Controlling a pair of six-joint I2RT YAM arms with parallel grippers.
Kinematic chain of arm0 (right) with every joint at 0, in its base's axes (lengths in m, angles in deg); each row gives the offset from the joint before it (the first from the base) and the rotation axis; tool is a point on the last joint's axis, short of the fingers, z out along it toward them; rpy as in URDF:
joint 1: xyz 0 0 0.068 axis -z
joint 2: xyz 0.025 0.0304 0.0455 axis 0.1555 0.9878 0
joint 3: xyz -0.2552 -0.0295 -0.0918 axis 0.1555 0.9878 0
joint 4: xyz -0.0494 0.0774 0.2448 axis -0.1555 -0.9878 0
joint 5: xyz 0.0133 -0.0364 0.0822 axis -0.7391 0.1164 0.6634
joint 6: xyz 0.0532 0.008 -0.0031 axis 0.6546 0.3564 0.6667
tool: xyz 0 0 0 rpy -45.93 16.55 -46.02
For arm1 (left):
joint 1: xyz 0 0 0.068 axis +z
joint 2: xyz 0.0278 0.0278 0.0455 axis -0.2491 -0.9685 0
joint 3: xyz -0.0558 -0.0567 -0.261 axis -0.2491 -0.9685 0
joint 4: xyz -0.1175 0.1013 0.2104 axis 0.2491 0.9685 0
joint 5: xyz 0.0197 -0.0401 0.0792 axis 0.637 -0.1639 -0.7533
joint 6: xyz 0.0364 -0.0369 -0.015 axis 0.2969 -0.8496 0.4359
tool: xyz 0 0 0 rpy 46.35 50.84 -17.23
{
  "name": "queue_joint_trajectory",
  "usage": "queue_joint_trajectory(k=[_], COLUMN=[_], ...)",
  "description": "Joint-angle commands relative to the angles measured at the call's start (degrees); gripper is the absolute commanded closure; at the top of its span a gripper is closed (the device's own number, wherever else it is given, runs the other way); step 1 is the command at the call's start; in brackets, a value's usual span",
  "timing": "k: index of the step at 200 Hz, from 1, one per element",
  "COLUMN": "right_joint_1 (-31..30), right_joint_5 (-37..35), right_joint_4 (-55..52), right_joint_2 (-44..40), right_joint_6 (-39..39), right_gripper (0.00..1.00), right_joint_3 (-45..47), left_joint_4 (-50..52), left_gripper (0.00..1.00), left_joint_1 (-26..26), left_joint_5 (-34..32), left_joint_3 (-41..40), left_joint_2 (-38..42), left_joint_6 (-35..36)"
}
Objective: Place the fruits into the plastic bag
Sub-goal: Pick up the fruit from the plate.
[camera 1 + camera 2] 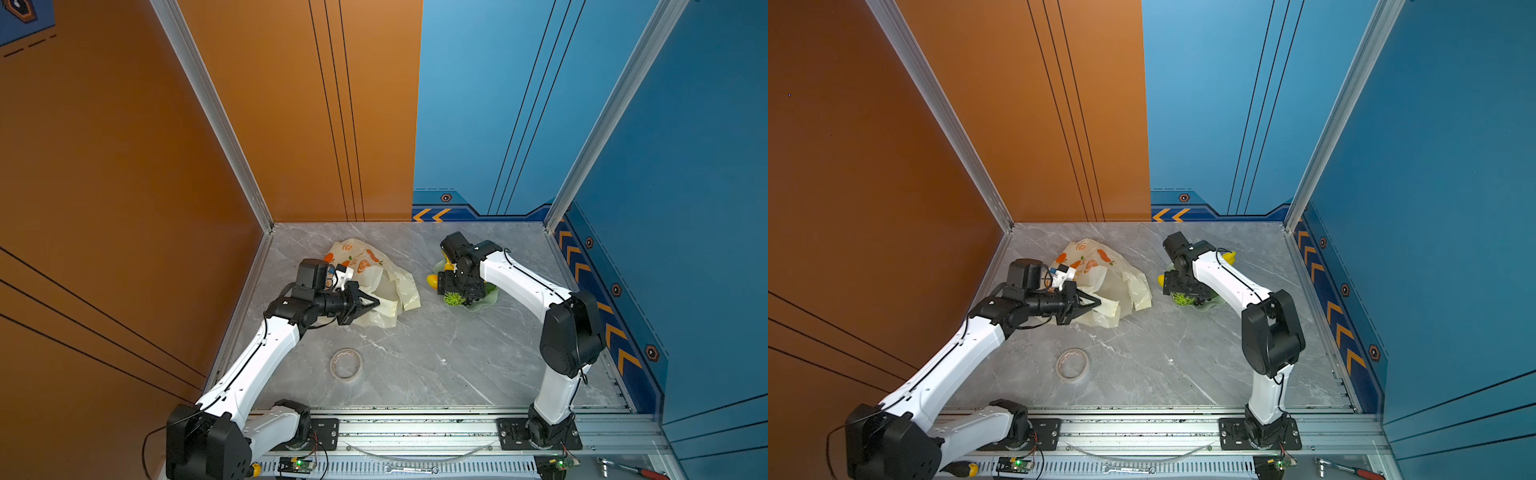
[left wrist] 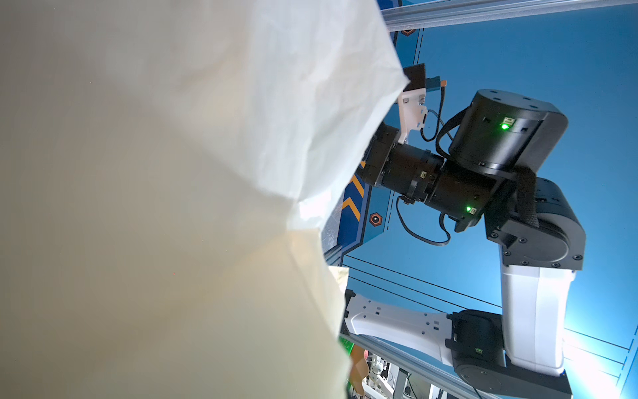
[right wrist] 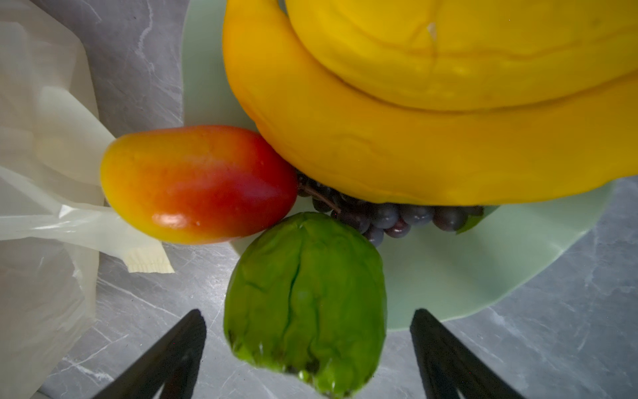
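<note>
Green fruit (image 3: 305, 304) on the dish (image 3: 483, 276) rim, back-right of the counter (image 1: 415, 365), looks light, hollow, bit slick: grip across its fat middle w/ right jaws, set wide either side, not touching; left jaws shut on floppy bag (image 1: 374, 270), back-left.

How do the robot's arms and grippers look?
The left arm and right arm have white links, black rounded joints and thin black cables. The left gripper and right gripper have black, tapering fingers.
</note>
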Motion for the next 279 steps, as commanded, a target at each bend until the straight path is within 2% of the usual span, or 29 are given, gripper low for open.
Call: queue_joint_trajectory(k=[1, 34, 95, 152, 239, 279], right_joint_1=[0.66, 1.44, 2.23, 2.34, 2.69, 4.16], right_joint_5=[0.21, 0.23, 0.75, 1.0, 0.92, 3.82], right_joint_4=[1.52, 2.66, 4.3, 4.4, 3.91, 3.33], right_joint_2=[0.82, 1.64, 2.77, 1.83, -3.66, -7.98], right_joint_6=[-0.62, 0.0, 1.13, 1.69, 2.82, 4.2], right_gripper=[0.12, 0.16, 0.17, 0.32, 0.33, 0.33], right_joint_3=[1.4, 1.92, 2.35, 2.68, 3.77, 3.79], left_joint_4=[1.46, 1.89, 1.94, 2.53, 2.6, 2.51], left_gripper=[1.0, 1.0, 1.0, 1.0, 1.0, 1.0], left_joint_1=[0.39, 0.86, 1.49, 2.37, 2.46, 2.39], left_joint_5=[0.87, 1.15, 1.9, 2.83, 2.9, 2.87], left_joint_3=[1.49, 1.65, 1.8, 1.91, 1.67, 2.02], left_joint_2=[-0.15, -0.26, -0.62, -0.6, -0.21, -0.27], left_joint_6=[1.52, 1.87, 2.14, 2.8, 3.01, 3.05])
